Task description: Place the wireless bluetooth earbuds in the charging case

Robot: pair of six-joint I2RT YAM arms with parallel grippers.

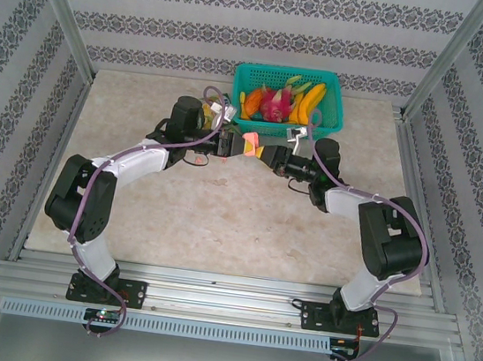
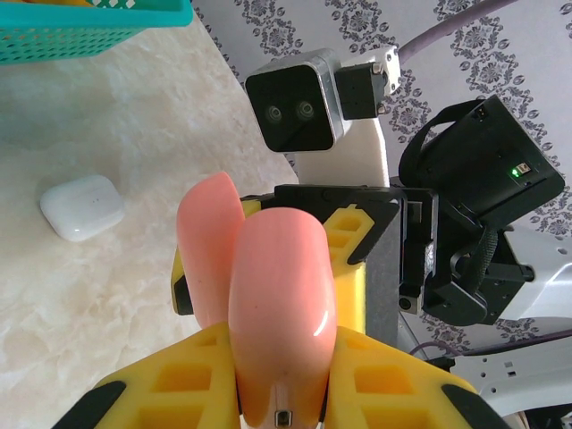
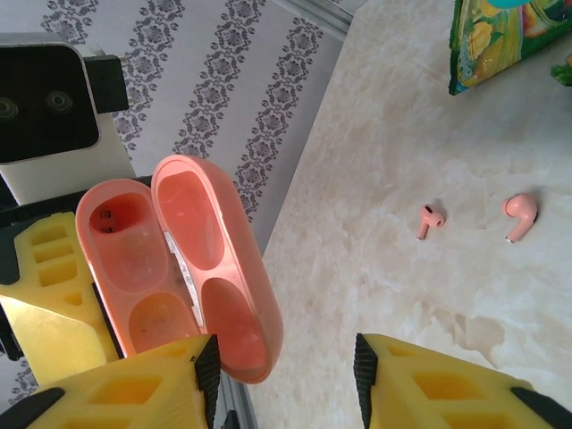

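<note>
A pink charging case (image 2: 279, 295) with its lid swung open is held above the table, my left gripper (image 2: 281, 366) shut on its body. In the top view the two grippers meet over the table's back half, the left gripper (image 1: 228, 143) holding the case (image 1: 250, 139) up to my right gripper (image 1: 267, 154). The right wrist view looks into the case's empty wells (image 3: 134, 268). My right gripper (image 3: 284, 375) is open, the lid's lower end just inside its left finger (image 3: 204, 368). Two pink earbuds (image 3: 430, 219) (image 3: 520, 213) lie apart on the table beyond.
A white closed case (image 2: 82, 206) rests on the marble to the right. The teal basket (image 1: 331, 112) of toy fruit stands at the back centre, close behind both grippers. A colourful snack packet (image 3: 509, 40) lies beyond the earbuds.
</note>
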